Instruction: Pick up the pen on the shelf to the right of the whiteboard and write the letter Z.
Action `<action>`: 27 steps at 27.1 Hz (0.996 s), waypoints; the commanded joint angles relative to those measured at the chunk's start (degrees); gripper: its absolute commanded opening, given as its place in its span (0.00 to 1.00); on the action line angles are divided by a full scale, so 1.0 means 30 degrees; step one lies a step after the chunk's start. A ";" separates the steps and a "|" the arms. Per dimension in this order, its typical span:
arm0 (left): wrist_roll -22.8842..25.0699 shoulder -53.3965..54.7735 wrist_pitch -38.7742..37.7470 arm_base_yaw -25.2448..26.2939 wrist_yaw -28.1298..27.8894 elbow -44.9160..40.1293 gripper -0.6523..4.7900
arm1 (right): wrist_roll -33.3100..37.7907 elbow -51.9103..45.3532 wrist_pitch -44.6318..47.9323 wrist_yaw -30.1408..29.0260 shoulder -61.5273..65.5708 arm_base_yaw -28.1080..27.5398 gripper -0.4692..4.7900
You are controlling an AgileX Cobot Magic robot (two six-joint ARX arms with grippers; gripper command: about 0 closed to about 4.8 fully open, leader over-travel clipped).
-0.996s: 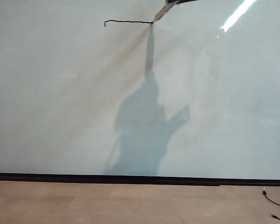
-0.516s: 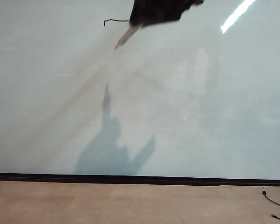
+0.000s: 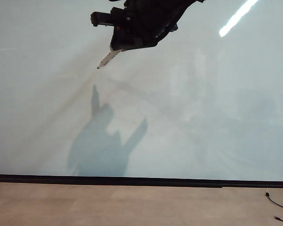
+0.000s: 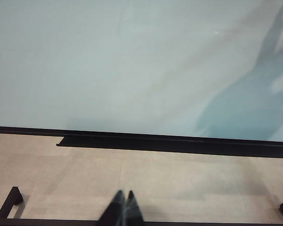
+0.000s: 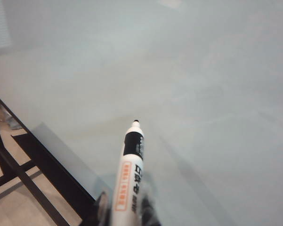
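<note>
The right gripper (image 3: 114, 46), clamped on the pen (image 3: 107, 58) high in front of the whiteboard (image 3: 202, 117), held the tip off the surface, while the left gripper (image 4: 124, 203) sat closed, low near the floor.

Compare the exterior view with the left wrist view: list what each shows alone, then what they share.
Exterior view only: the right gripper at the top, shut on the pen, whose tip points down-left in front of the board, and a black cable on the floor. Left wrist view only: the shut left gripper low over the floor, and a black shelf under the board's edge. Both: the whiteboard, the tan floor and the arm's shadow.
</note>
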 commanded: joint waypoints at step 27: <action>0.0080 0.0007 0.0102 0.0000 0.0007 0.0036 0.11 | -0.0546 0.0138 -0.0007 0.3104 -0.1093 -0.0568 0.08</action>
